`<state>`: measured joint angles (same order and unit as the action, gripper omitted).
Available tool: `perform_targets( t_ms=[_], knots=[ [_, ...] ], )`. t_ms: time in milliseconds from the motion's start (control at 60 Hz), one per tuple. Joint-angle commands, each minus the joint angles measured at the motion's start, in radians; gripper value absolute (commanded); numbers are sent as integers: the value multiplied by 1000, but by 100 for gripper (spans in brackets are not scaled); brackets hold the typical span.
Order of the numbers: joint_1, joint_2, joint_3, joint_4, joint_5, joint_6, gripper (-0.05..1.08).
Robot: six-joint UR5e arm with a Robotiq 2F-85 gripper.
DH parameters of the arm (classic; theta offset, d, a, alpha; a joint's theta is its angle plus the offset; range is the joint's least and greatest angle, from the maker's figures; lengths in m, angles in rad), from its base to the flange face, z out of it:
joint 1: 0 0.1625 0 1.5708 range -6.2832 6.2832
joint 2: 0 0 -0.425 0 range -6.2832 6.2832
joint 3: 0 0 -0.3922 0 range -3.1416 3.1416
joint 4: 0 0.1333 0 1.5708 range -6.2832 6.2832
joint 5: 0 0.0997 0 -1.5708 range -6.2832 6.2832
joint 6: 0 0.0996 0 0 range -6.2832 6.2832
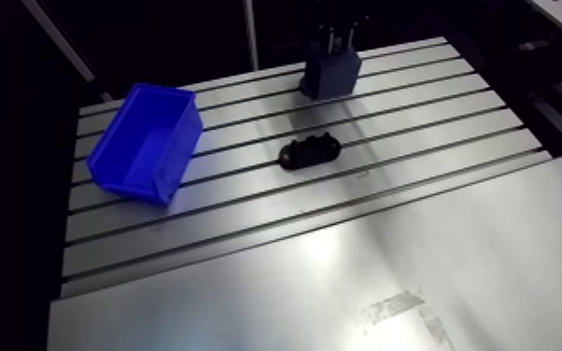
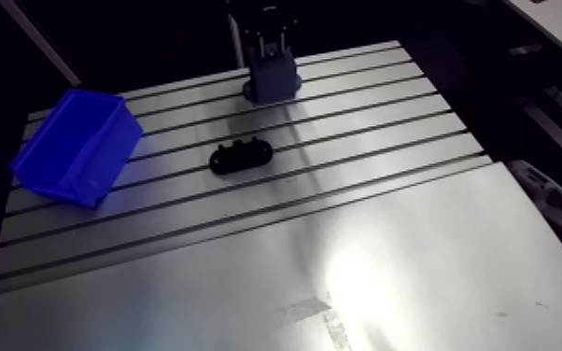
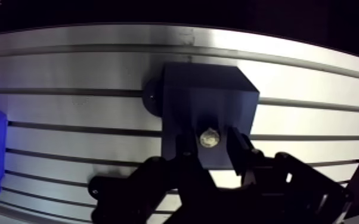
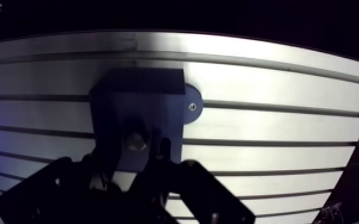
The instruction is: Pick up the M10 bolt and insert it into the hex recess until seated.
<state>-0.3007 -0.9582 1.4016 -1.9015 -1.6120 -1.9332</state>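
Open, with its fingers on either side of the hard, probably slippery little bolt (image 3: pixel 209 138), the end effector (image 3: pixel 212 144) is at the dark blue block (image 3: pixel 209 92).

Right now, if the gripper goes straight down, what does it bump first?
Probably the dark blue block, straight under the gripper, around the shiny bolt head there. How much gap is left, I cannot tell.

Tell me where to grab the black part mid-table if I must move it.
Grip the black part across its short width, at the middle, coming straight down. It lies flat on the table, long and low with rounded ends, nothing near it, so its two long sides look the easiest faces to pinch. Its top looks bumpy; detail is too dark to say more.
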Motion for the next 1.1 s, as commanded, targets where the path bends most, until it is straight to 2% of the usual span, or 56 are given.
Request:
perform_targets(
  t_ms=[17,1100],
  knots=[
    [1,0,1,0,1,0,61],
    [0,0,4,-3,0,-14,67]
  ],
)
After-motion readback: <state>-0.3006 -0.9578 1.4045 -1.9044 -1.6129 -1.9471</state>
